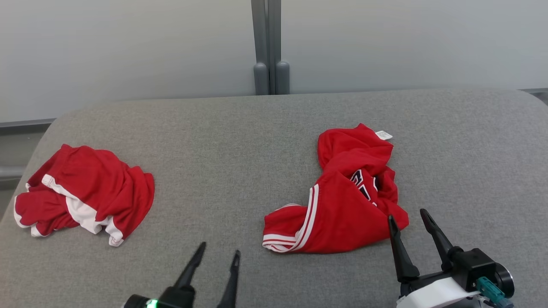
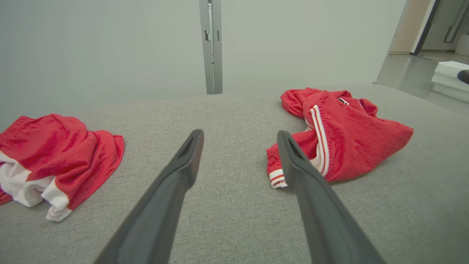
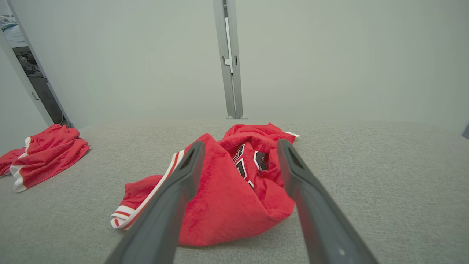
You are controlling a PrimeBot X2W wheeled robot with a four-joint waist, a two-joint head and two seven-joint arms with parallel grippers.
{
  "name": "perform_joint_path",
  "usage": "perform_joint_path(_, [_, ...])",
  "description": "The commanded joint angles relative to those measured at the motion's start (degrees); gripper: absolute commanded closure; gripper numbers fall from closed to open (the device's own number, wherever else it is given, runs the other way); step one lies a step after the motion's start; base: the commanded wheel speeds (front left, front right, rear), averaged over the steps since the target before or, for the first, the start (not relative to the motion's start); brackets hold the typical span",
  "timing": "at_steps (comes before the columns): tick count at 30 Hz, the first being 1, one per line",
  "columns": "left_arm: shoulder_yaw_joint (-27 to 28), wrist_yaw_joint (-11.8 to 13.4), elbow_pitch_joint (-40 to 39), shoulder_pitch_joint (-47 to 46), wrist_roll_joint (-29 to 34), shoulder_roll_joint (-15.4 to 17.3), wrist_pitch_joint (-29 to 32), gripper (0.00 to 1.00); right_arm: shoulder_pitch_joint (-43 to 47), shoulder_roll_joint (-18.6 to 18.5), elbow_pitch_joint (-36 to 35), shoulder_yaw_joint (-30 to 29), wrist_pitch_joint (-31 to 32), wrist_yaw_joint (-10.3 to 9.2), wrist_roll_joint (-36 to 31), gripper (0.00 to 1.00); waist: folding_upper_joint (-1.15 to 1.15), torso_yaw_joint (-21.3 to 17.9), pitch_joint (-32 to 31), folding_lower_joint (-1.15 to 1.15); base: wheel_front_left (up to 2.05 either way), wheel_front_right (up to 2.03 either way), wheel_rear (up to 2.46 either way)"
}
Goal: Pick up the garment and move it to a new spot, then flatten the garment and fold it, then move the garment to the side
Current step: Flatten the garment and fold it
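A crumpled red jersey with white-striped trim and dark lettering lies right of centre on the grey table; it also appears as the jersey and the jersey. My right gripper is open just at the jersey's near right corner, holding nothing; in its wrist view the right gripper frames the cloth. My left gripper is open over bare table, left of the jersey, and the left gripper has nothing between its fingers.
Red shorts with white panels lie bunched at the table's left edge, also seen as the shorts and the shorts. A pale wall with a grey post stands behind the table. White stacked items sit off the right.
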Motion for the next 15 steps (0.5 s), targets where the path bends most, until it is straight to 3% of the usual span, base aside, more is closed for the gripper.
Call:
perform_joint_path(1, [-1.96, -0.33, 1.67, -1.81, 1.28, 0.69, -0.01, 0.0, -0.7, -0.07, 0.09, 0.28, -0.01, -0.1, -0.15, 0.0, 0.0, -0.47, 0.62, 0.0, 0.0, 0.0, 0.0])
perform_joint_path(8, [-15.9, -0.44, 14.68, -10.5, 4.5, 4.7, -0.01, 0.0, -1.89, -0.08, 0.16, 0.77, -0.01, -0.1, -0.46, 0.0, 0.0, -2.46, 2.45, 0.0, 0.0, 0.0, 0.0])
perform_joint_path(15, [-21.31, -0.29, 22.0, -18.95, 8.01, 5.77, -0.01, 0.0, -3.28, -0.08, -0.08, 1.3, -0.01, -0.1, -0.83, 0.0, 0.0, -5.29, 5.55, 0.0, 0.0, 0.0, 0.0])
